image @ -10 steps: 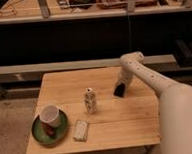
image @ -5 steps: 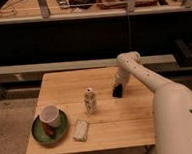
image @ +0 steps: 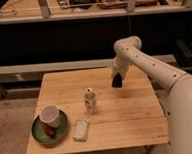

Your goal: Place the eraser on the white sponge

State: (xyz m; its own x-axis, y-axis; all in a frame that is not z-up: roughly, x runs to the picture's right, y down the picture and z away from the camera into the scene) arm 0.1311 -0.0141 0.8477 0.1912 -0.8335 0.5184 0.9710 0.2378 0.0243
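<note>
My gripper (image: 117,82) hangs from the white arm over the right rear part of the wooden table (image: 128,119). A small black block, the eraser (image: 117,83), sits at its tip, held well above the tabletop; no other black block lies on the table. The white sponge (image: 81,131), a pale mottled pad, lies flat near the front edge, left of the middle and right beside the green plate. The gripper is well to the right of the sponge and farther back.
A small clear bottle (image: 90,101) stands upright near the table's middle, between the gripper and the sponge. A green plate (image: 40,135) at the front left carries a white cup (image: 50,115) and a small red thing (image: 48,129). Dark shelving runs behind the table.
The gripper has risen well up from the tabletop with the black block at its tip, and the arm has shifted a little. Bottle, plate and sponge have not moved.
</note>
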